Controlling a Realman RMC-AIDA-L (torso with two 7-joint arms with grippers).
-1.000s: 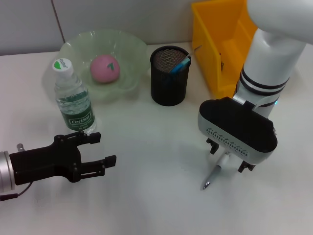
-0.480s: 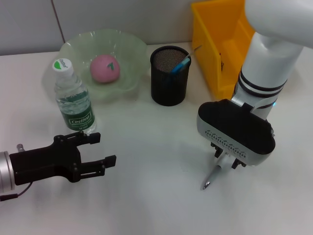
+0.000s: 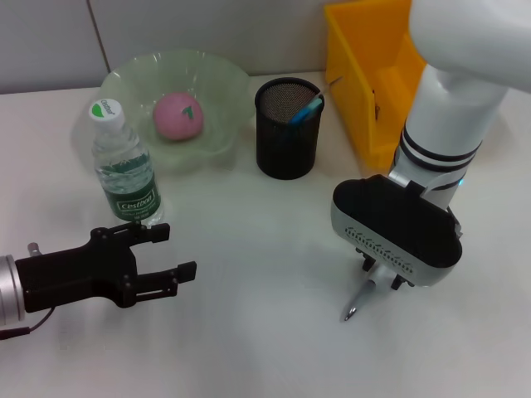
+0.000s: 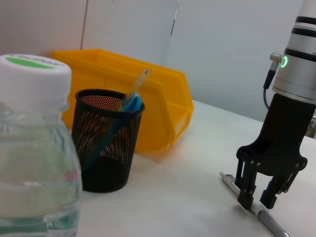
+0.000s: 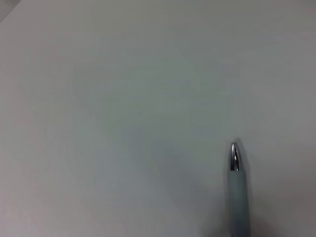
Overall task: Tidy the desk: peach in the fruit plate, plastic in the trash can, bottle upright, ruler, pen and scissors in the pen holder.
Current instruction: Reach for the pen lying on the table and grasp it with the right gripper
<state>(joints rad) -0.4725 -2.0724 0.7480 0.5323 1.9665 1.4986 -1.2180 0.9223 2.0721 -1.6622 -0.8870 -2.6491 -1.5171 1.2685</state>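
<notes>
Now the pen (image 3: 362, 298) step is in hand: the right claw (image 4: 257, 196) stands low over the pen, which lies flat on the white surface (image 3: 265, 332), its fingers set narrowly astride the barrel and not yet pinching it, as far as the left wrist view shows. The left claw (image 3: 170, 257) hovers parked near the front left, fingers spread and empty, just in front of the upright water bottle (image 3: 123, 166). The peach (image 3: 177, 115) sits in the green fruit plate (image 3: 220, 83), and the black mesh pen holder (image 3: 286, 157) carries a ruler and a blue-handled thing (probably the scissors). Next, I judge, the fingers must close on the barrel, lift, and carry it to the holder.
</notes>
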